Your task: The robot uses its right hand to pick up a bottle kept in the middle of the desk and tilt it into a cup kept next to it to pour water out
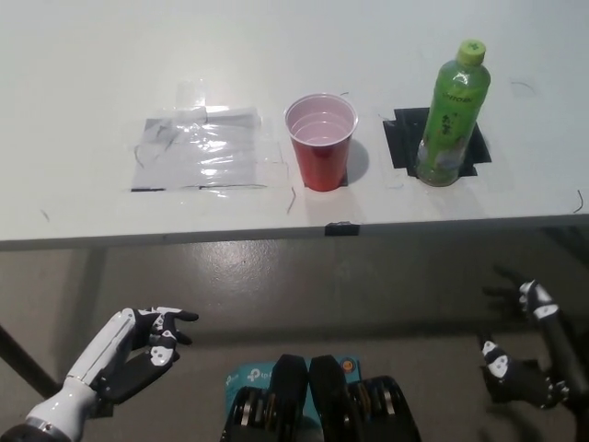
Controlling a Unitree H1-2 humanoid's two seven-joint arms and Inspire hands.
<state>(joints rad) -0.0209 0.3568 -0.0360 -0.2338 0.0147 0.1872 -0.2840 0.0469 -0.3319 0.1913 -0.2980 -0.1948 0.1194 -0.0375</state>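
Your black right hand (526, 354) is low at the bottom right of the head view, below the edge of the desk (276, 64) and well apart from everything on it. Its fingers (504, 293) are spread apart and it holds nothing. You see it a little blurred, but the open shape is clear enough.

Your white left hand (138, 348) rests at the lower left, also below the desk edge. Its fingers are loosely curled but apart, and it has nothing in it.

On the desk, the nearest thing to the right hand is the green bottle (450, 115). It stands upright on a black tape patch (403, 147), with its light green cap (472, 48) on. The bottle is right of the middle of the desk, near the front edge.

Just beside it, toward the left, stands the red cup (322, 143), upright, with the mouth open to the camera and a pale inside. The cup and the bottle are near each other but do not touch.

Further left lies a shiny clear plastic sheet (204, 147), flat on the desk and taped at its edges. A small black tape mark (341, 227) sits on the front edge of the desk, below the cup.
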